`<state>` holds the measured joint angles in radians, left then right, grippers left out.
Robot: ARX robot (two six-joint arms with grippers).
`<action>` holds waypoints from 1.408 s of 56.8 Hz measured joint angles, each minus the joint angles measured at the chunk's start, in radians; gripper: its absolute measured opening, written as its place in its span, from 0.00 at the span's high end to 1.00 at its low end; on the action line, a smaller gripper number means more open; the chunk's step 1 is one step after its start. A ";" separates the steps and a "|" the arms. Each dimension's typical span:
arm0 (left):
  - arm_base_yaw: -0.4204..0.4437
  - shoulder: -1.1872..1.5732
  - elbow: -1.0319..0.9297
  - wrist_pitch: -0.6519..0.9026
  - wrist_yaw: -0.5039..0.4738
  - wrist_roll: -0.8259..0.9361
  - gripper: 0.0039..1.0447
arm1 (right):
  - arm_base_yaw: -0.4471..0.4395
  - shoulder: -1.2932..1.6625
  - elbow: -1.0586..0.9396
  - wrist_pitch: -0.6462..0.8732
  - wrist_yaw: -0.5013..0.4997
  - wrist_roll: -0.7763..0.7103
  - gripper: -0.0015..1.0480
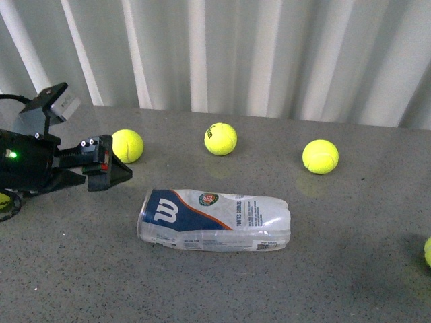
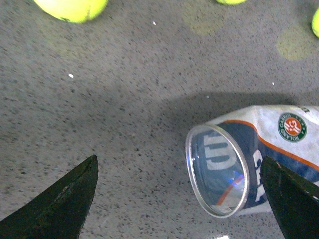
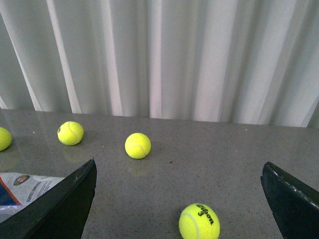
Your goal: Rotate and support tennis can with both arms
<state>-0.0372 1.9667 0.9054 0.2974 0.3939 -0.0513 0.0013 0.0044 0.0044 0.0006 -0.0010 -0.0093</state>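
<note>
Left arm (image 1: 30, 165) enters from the left frame edge, with its body cut off there. There's a yellow sliver under it at the edge, too small to identify.

Left gripper (image 1: 111, 169): jaws spread wide, gripping nothing. In the front view it sits up-left of the can's rim end with a clear gap between them. Left ball (image 1: 127, 145) is just behind the gripper; can't tell if they touch.

Tennis can (image 1: 215, 221) lies on its side on the grey table (image 1: 350, 269), mid-front. Its long axis runs left-right, Wilson end left, crumpled end right. There's open table in front of it, to its right, and behind it up to the ball row.

The left wrist view shows the silver rim (image 2: 217, 169), which faces that camera, with the label seen reversed through the wall. One of the fingers (image 2: 291, 199) overlaps the can in that picture, and contact is unclear there.

Middle ball (image 1: 220, 138) and right ball (image 1: 320, 156) sit well behind the can. Edge ball (image 1: 427, 250) is cut by the right frame edge.

Right gripper (image 3: 179, 163) isn't in the front view. In the right wrist view only its finger ends show: jaws wide apart, nothing held. That view catches just the can's middle, cut off by the frame and partly behind a finger. It also shows the numbered ball (image 3: 199, 221), marked 3, on open table between the fingers. White curtain (image 3: 164, 55) closes off the table's far edge.
</note>
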 joint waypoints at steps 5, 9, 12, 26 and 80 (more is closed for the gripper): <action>-0.024 0.020 -0.012 0.027 0.005 -0.021 0.06 | 0.000 0.000 0.000 0.000 0.000 0.000 0.07; -0.043 0.036 -0.019 0.048 0.018 -0.044 0.06 | 0.000 0.000 0.000 0.000 0.000 0.000 0.07; -0.058 0.048 -0.026 0.066 0.029 -0.063 0.06 | 0.000 0.000 0.000 0.000 0.000 0.000 0.07; -0.118 0.100 -0.052 0.187 0.078 -0.193 0.06 | 0.000 0.000 0.000 0.000 0.000 0.000 0.07; -0.101 -0.200 -0.046 -0.041 0.095 -0.035 0.97 | 0.000 0.000 0.000 0.000 0.000 0.000 0.07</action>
<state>-0.1387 1.7668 0.8597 0.2565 0.4885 -0.0860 0.0013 0.0044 0.0044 0.0006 -0.0010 -0.0093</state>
